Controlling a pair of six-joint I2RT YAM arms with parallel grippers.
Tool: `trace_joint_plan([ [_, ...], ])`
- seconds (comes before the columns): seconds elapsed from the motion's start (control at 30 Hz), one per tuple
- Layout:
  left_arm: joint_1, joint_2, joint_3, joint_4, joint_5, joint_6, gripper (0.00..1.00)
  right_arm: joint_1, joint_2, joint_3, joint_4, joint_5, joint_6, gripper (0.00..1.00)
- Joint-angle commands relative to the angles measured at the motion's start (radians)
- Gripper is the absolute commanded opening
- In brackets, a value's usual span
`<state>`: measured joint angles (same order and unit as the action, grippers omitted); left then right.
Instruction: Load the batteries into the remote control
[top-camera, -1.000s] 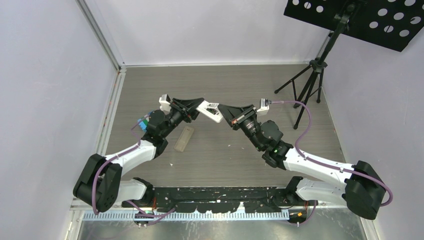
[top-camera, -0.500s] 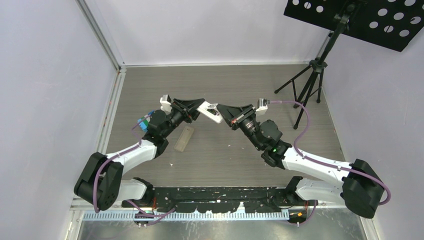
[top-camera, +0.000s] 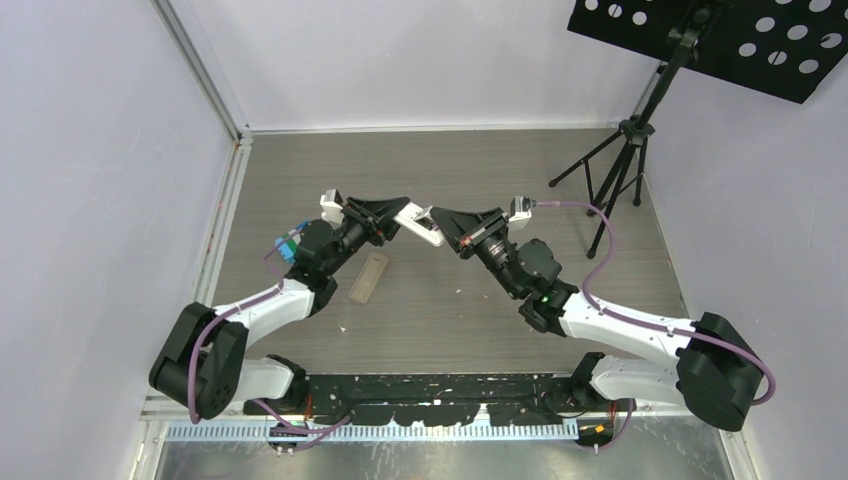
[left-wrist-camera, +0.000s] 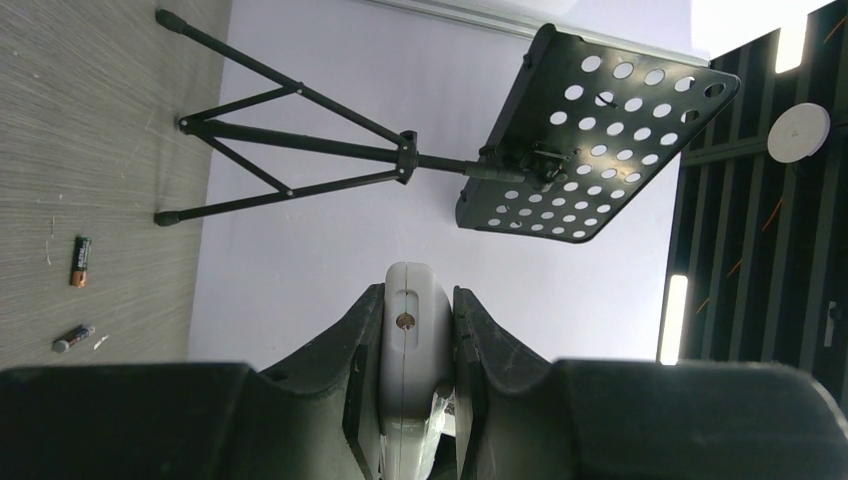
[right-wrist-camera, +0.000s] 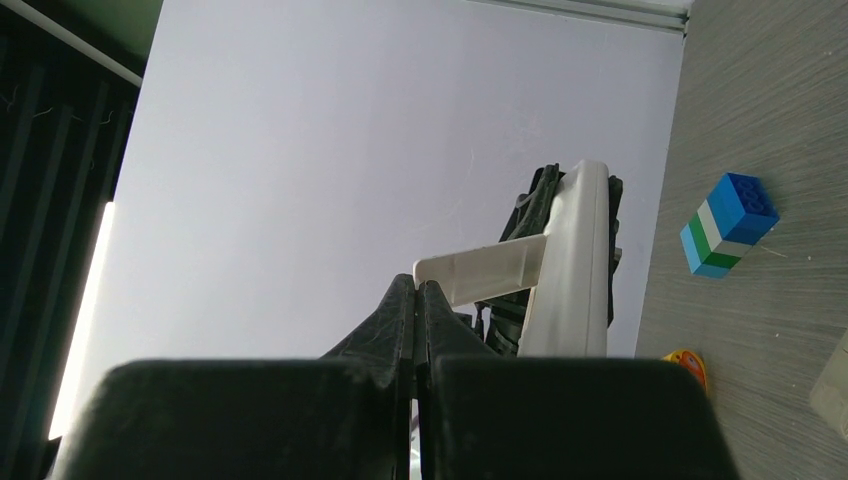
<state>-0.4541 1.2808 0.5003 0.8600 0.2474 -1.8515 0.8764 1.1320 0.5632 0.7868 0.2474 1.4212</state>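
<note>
Mid-table, off the surface: remote control (top-camera: 421, 224), clamped in left gripper (top-camera: 405, 214). Right gripper (top-camera: 438, 217) just right of it, closed tips at remote. Flat bar (top-camera: 368, 276) on table, near-left of remote, beside left arm. Block (right-wrist-camera: 730, 224) further twd left edge. Stand (top-camera: 620, 150) at far-right corner. 2 batteries (left-wrist-camera: 80, 261) on table, near stand's feet, slightly apart.

Wood-grain table (top-camera: 450, 165) with batteries (left-wrist-camera: 80, 261), beige bar (top-camera: 368, 276)

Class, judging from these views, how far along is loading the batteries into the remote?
Done: the left gripper holds the remote control clear of the table. In hand: the right gripper, shut, has its tips at a white flap jutting from it. Left: two batteries lie on the table; none visibly loaded.
</note>
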Motion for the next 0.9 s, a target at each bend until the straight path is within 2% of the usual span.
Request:
trace_joint_plan([
  [0.0,-0.001,-0.009,0.008,0.085,0.017,0.004,0.0,-0.008,0.031,0.049,0.073,0.009,0.009,0.0],
  [0.2,-0.001,-0.008,-0.006,0.1,0.016,0.004,0.0,-0.011,0.064,0.076,0.096,0.0,0.03,0.0],
  [0.43,-0.001,0.006,0.001,0.142,0.021,0.005,0.0,-0.012,0.076,0.034,0.122,0.01,0.102,0.0],
  [0.67,-0.001,0.03,0.002,0.175,0.02,-0.007,0.0,-0.011,0.024,0.009,0.049,0.035,0.122,0.0],
  [0.87,-0.001,0.028,0.004,0.175,0.009,-0.026,0.0,-0.011,-0.022,-0.034,0.012,0.011,0.072,0.0],
])
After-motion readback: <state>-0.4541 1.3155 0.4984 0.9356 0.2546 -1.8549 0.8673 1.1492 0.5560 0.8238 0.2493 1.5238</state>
